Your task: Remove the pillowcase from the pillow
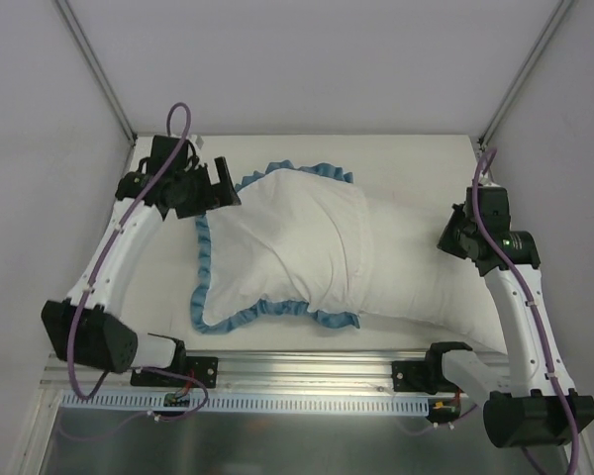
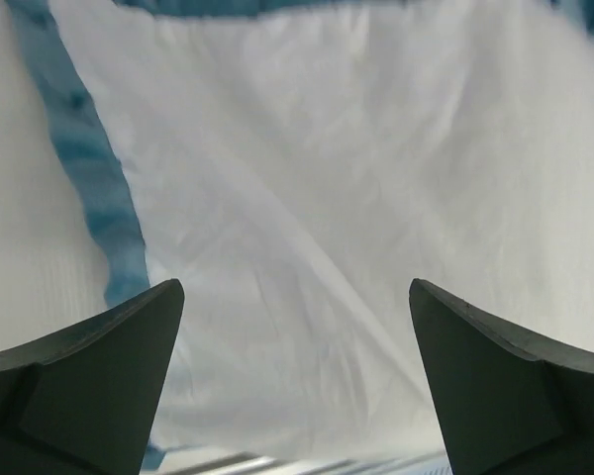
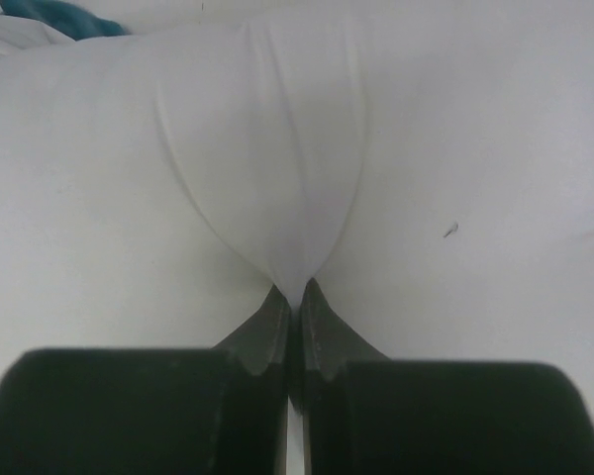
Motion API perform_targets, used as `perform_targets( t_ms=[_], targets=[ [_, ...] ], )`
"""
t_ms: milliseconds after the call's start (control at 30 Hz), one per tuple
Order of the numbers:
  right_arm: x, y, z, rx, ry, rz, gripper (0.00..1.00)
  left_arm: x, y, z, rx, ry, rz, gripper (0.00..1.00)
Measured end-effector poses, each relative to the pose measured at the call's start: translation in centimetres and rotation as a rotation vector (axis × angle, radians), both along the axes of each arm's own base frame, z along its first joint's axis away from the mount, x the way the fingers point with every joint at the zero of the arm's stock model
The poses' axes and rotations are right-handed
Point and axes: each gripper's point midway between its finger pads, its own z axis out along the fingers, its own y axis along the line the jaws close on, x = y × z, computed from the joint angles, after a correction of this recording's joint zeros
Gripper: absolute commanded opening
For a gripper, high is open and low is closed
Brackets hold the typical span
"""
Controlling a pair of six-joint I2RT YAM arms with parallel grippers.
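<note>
Our right claw (image 3: 292,297) is clamped on a pinch of the pillow (image 1: 431,287), anchoring it, we judge, against the pull. Our left claw (image 2: 297,297) hangs apart over the pillowcase (image 1: 287,237), which lies white side out on the tabletop (image 1: 406,158), covering the pillow's left half.

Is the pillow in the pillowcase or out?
Partly out: the pillow lies bare at right; the pillowcase covers its left part.
</note>
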Motion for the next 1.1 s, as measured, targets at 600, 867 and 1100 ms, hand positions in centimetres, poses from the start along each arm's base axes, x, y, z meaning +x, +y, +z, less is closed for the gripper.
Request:
perform_targets(
  t_ms=[600, 867, 1100],
  targets=[
    [1.7, 0.3, -0.1, 0.009, 0.011, 0.007, 0.01, -19.6, -6.3, -11.9, 0.019, 0.238, -0.410, 0.55],
    [2.2, -0.1, 1.9, -0.009, 0.023, -0.010, 0.01, -17.9, -4.8, -11.9, 0.087, 0.235, -0.325, 0.00],
    [2.2, -3.2, 6.3, 0.004, -0.079, -0.128, 0.01, -10.4, 6.6, -6.7, 0.049, 0.124, 0.221, 0.00]
  ],
)
